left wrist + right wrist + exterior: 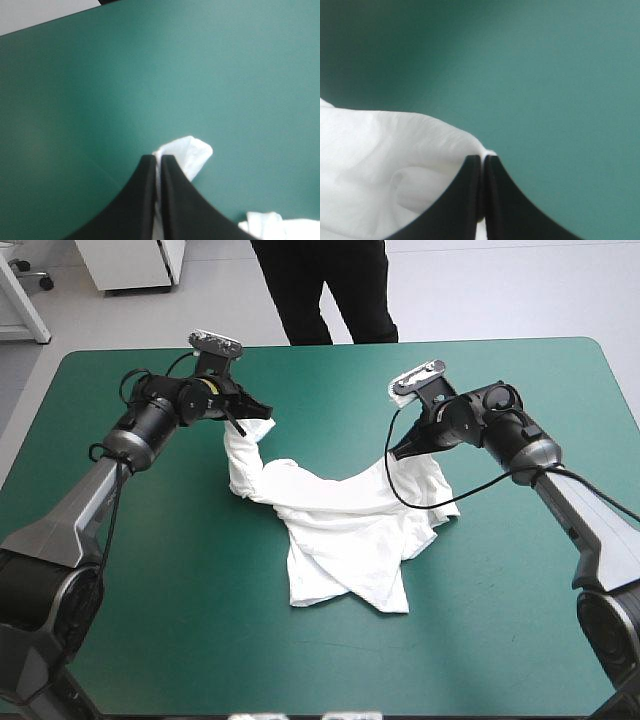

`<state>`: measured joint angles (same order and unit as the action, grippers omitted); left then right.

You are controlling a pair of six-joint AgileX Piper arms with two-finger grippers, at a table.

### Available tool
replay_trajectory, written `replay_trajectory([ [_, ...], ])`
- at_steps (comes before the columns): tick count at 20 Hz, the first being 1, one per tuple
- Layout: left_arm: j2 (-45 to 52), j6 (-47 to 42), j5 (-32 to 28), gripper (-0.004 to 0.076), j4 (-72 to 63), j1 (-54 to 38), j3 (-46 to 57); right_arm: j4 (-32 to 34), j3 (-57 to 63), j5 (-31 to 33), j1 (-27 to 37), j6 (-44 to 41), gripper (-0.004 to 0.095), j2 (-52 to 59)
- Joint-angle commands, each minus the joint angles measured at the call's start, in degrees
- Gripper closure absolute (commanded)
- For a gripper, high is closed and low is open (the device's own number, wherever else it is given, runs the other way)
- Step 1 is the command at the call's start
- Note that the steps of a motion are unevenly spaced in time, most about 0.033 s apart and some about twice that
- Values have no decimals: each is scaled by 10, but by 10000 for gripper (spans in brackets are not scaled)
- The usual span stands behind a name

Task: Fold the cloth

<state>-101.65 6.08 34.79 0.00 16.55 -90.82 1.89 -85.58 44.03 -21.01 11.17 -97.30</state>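
Note:
The white T-shirt (pixel 340 525) lies slack between both grippers, mostly on the teal-green table, its lower part crumpled on the cover near the middle. My left gripper (pixel 258 423) is shut on the T-shirt at one upper corner; in the left wrist view the left gripper (pixel 159 159) pinches a small white tab of T-shirt (pixel 187 152). My right gripper (pixel 397 452) is shut on the other upper corner. In the right wrist view the right gripper (pixel 483 159) holds the T-shirt (pixel 385 165), which billows to one side of the fingers.
Bare teal-green table (pixel 150 590) lies on all sides of the shirt. The far edge (pixel 330 345) runs just beyond both grippers.

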Motion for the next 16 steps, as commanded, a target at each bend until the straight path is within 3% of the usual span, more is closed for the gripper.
replay_trajectory([
  [1,-8,2,-55,732,-5,4,-16,6,-16,-47,17,-12,923,5],
  [2,-12,2,-53,730,-5,4,-16,5,-16,-45,20,-12,915,2],
  [4,-24,2,-36,668,-5,4,-16,1,-16,-44,37,-11,790,-4],
  [6,-27,19,-21,415,-9,4,-17,-6,-22,-49,60,-11,399,-3],
  [8,-23,28,26,213,-4,4,-42,-7,-46,-19,80,-11,189,1],
  [10,5,25,95,155,-5,4,-77,-7,-72,5,98,-10,170,22],
  [16,161,27,201,160,-6,28,-72,2,-83,80,117,-10,245,120],
])
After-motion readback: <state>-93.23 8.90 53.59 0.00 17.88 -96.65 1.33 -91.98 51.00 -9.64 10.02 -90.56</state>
